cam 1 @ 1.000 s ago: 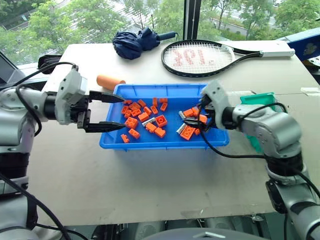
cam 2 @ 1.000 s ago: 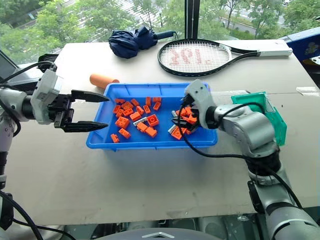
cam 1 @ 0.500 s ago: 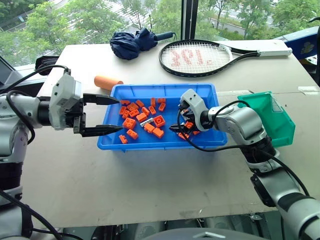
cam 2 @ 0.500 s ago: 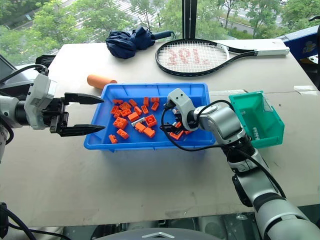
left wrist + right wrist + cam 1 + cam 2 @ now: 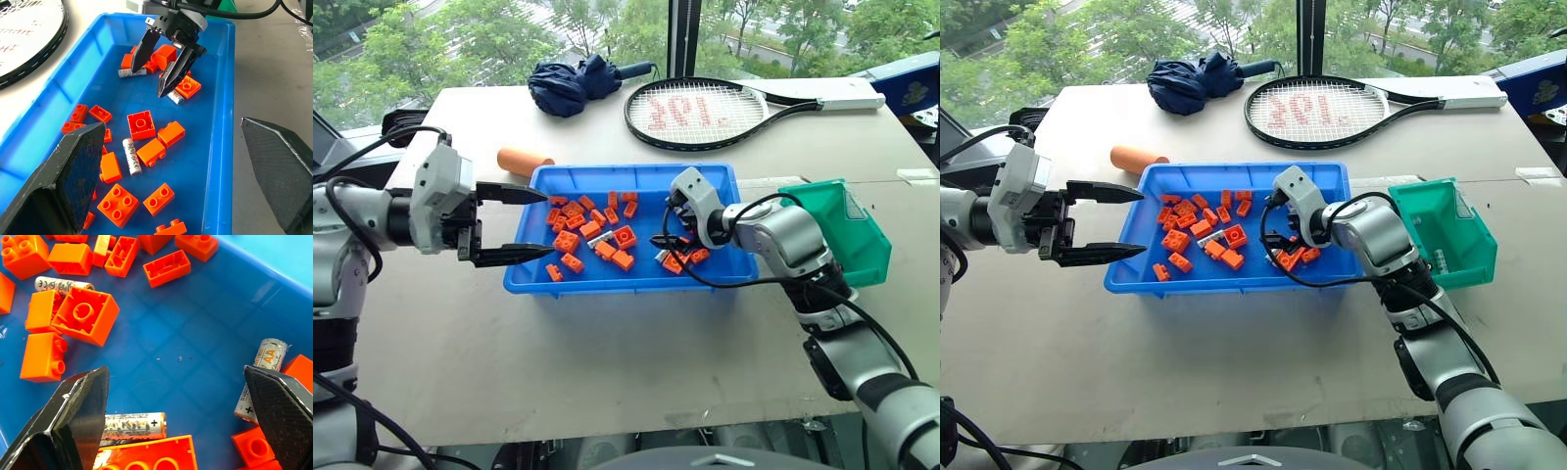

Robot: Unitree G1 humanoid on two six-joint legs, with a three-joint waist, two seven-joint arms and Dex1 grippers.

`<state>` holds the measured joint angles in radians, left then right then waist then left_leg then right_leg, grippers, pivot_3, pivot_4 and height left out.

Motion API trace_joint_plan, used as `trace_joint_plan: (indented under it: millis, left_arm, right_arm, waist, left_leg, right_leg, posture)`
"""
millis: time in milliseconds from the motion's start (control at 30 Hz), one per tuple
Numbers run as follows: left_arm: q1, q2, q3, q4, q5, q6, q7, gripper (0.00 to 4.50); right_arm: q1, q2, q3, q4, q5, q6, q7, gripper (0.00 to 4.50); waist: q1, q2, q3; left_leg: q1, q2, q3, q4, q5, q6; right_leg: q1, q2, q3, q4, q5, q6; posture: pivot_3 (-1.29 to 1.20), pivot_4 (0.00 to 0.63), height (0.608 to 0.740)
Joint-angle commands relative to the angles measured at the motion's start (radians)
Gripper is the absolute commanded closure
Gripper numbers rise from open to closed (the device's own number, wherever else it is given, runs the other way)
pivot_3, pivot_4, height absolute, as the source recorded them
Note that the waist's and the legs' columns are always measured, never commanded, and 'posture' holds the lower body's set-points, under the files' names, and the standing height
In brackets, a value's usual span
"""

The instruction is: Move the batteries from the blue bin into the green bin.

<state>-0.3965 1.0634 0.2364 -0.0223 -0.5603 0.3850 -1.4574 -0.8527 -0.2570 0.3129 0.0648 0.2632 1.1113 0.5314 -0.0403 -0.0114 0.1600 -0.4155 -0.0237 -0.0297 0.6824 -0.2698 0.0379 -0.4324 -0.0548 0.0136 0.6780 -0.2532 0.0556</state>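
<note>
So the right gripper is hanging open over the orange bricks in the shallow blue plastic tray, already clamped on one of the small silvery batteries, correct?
Not quite: the right gripper hangs open in the shallow blue plastic tray, but it holds nothing. In the right wrist view its black fingers stand wide apart, and the small silvery batteries lie loose on the floor among the orange bricks.

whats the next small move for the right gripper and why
Probably lower the open right gripper a little and close on the small silvery-grey cylinder battery lying just under its fingertips on the floor of the shallow bright-blue plastic tray; the jaws stand spread and hold nothing, with orange plastic bricks crowding close.
</note>
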Motion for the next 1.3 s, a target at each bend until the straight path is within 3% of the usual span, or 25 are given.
trace_joint_plan:
  millis: [33,1033,1133,1300]
  left_arm:
    - [-0.020,0.001,0.027,-0.015,-0.019,-0.015,0.004,0.00]
    - [-0.049,-0.010,0.005,0.006,-0.011,-0.030,-0.002,0.00]
    - [-0.051,-0.010,0.003,0.009,-0.010,-0.032,-0.003,0.00]
    - [-0.055,-0.011,-0.001,0.017,-0.006,-0.038,-0.004,0.00]
  right_arm:
    - [-0.034,-0.011,-0.033,-0.012,-0.008,-0.015,-0.001,0.10]
    - [-0.015,0.016,-0.023,0.133,-0.076,-0.101,-0.006,0.10]
    - [-0.020,0.014,-0.010,0.145,-0.091,-0.124,0.003,0.92]
    - [-0.013,0.012,0.011,0.137,-0.113,-0.139,0.026,3.38]
  waist:
    - [0.000,0.000,0.000]
    - [-0.001,0.000,0.000]
    - [-0.001,0.000,0.000]
    - [-0.002,0.000,0.000]
  left_leg:
    - [0.000,0.000,0.000,0.000,0.000,0.000]
    - [0.000,0.000,0.000,0.000,0.000,0.000]
    - [0.000,0.000,0.000,0.000,0.000,0.000]
    - [0.000,0.000,0.000,0.000,0.000,0.000]
  right_leg:
    - [0.000,0.000,0.000,0.000,0.000,0.000]
    - [0.000,0.000,0.000,0.000,0.000,0.000]
    - [0.000,0.000,0.000,0.000,0.000,0.000]
    - [0.000,0.000,0.000,0.000,0.000,0.000]
  posture:
    - [0.00,0.150,0.740]
    - [0.00,0.150,0.740]
    - [0.00,0.150,0.740]
    - [0.00,0.150,0.740]
